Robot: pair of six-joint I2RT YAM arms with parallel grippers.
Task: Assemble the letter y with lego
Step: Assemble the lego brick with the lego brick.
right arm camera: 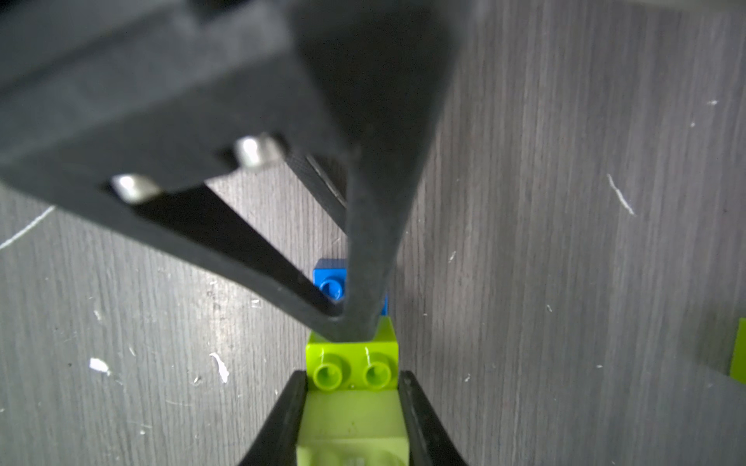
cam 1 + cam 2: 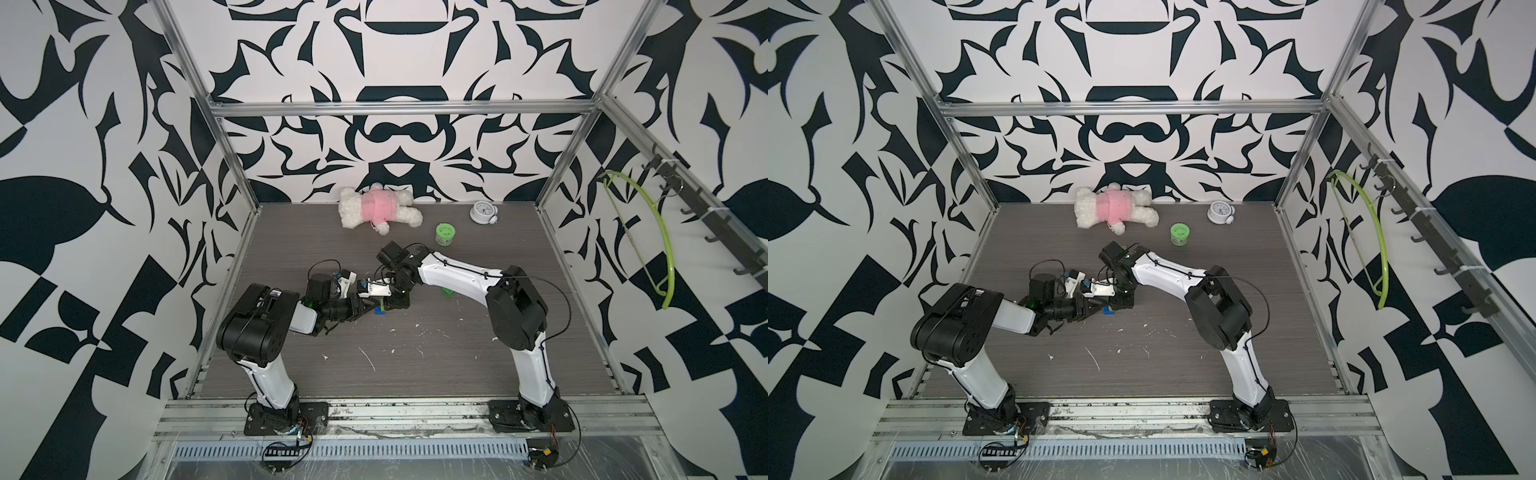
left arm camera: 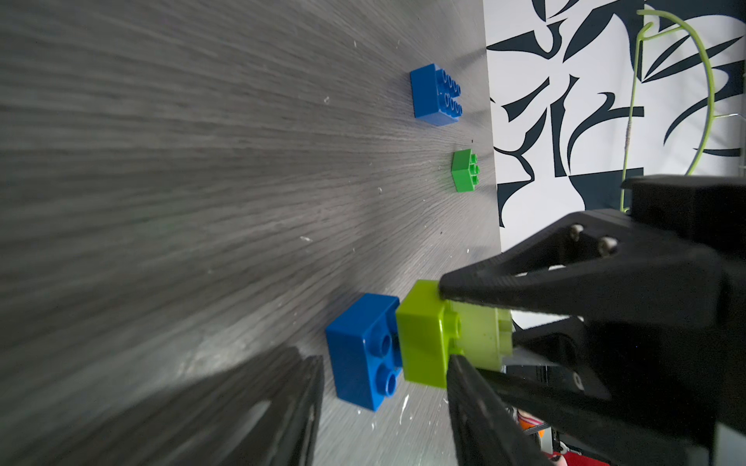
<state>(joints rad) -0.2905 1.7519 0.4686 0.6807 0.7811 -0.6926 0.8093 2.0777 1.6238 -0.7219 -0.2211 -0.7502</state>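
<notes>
My right gripper (image 1: pixel 352 375) is shut on a pale lime lego brick (image 1: pixel 351 419) joined to a brighter lime green brick (image 1: pixel 351 363). That bright brick (image 3: pixel 424 335) rests against the studded top of the small blue brick (image 3: pixel 359 351), covering about half of it. My left gripper (image 3: pixel 385 359) is open, its fingers (image 3: pixel 282 403) on either side of the blue and lime bricks. In both top views the two grippers meet mid-table over the blue brick (image 2: pixel 379 311) (image 2: pixel 1109 311). A wide blue brick (image 3: pixel 434 95) and a dark green brick (image 3: pixel 464 169) lie apart.
A white teddy in pink (image 2: pixel 380 205), a small clock (image 2: pixel 482 212) and a round green tub (image 2: pixel 444 235) stand along the back. A lime hanger (image 2: pixel 656 232) hangs on the right wall. The dark green brick (image 2: pixel 448 292) sits under the right forearm.
</notes>
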